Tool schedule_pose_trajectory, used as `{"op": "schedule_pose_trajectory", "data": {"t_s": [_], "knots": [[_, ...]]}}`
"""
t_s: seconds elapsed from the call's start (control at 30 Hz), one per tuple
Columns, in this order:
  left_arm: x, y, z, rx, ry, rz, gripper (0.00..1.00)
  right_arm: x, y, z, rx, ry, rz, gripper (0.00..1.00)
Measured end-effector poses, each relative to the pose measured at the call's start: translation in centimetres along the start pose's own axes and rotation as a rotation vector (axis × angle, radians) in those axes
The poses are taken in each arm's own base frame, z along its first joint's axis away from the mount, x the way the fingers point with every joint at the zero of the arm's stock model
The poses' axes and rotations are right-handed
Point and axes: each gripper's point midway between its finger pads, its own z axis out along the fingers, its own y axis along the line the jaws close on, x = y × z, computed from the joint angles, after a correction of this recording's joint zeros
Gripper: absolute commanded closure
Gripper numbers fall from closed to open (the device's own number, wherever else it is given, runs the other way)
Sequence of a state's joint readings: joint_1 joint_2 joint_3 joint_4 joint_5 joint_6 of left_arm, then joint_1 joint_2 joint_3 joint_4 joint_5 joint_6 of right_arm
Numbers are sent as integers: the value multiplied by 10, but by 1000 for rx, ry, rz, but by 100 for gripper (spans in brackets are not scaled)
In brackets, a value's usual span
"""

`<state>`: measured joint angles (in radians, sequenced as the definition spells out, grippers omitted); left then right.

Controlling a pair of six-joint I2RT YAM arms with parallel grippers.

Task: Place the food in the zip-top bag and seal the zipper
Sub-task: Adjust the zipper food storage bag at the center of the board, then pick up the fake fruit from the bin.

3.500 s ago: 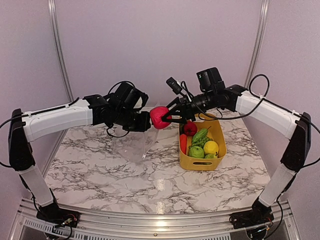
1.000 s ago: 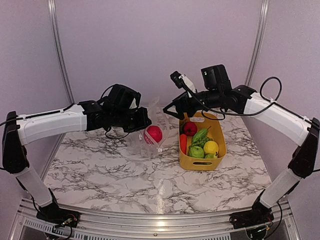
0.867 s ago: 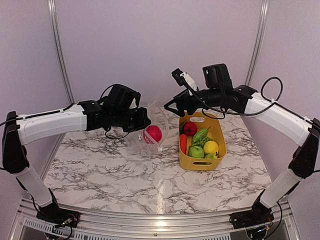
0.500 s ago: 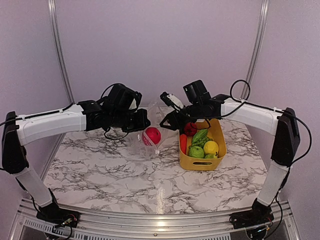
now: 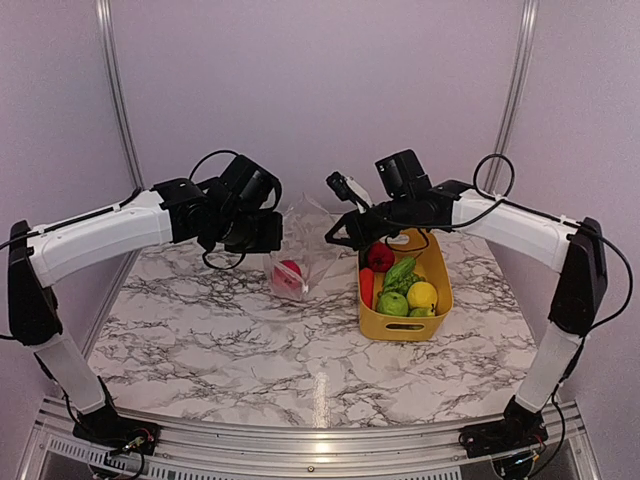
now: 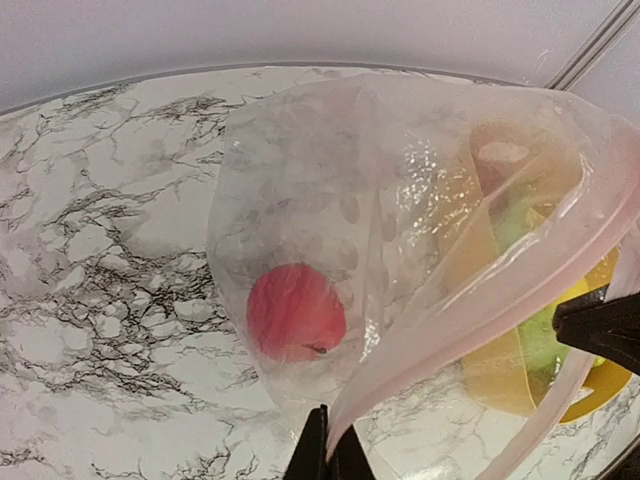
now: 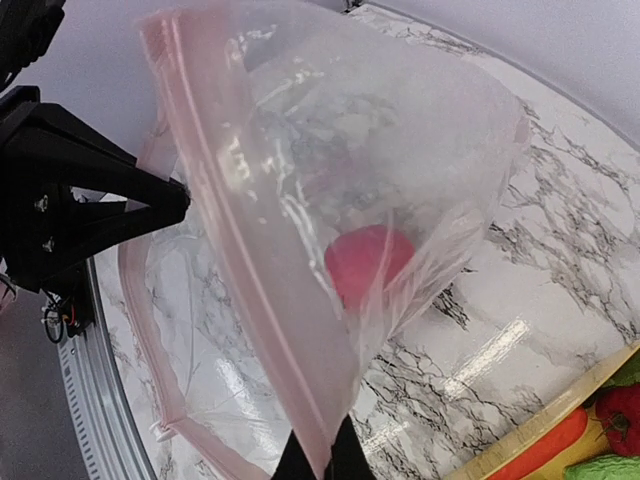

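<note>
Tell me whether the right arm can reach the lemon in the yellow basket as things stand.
Probably not yet. The right gripper is shut on the mouth edge of the zip-top bag and would have to let go first. Otherwise the lemon lies uncovered in the yellow basket, close by.

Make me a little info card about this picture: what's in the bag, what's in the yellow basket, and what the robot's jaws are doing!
Bag: clear, mouth open
In the bag: one red apple
Yellow basket: beside the bag, holding carrot, lemon, green apple, another red fruit
Left jaws: shut on the zipper strip
Right jaws: shut on the zipper strip's other side
Zipper: not sealed
</note>
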<state>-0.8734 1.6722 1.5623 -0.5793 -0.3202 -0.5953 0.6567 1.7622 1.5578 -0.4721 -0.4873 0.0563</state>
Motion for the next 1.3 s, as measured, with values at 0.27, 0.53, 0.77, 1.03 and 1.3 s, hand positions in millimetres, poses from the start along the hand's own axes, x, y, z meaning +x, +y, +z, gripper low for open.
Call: {"op": "schedule_pose_trajectory", "data": {"t_s": [0.27,0.53,0.77,1.03,1.3], "knots": [[-25,9,-22,-118,-37,63,100,-11,1,-19,6,-21,26,96],[-31,11,-39,-126,-14,104,100,-31,41,-39,-189,-42,-46,53],[-25,42,-52,-213,68,161,100,-45,30,-88,-209,-124,-109,55],[-26,66,-76,-280,138,212,100,-30,-56,-125,32,-108,-162,56],[-13,36,-48,-169,225,276,100,33,-120,-123,248,133,-202,50]]}}
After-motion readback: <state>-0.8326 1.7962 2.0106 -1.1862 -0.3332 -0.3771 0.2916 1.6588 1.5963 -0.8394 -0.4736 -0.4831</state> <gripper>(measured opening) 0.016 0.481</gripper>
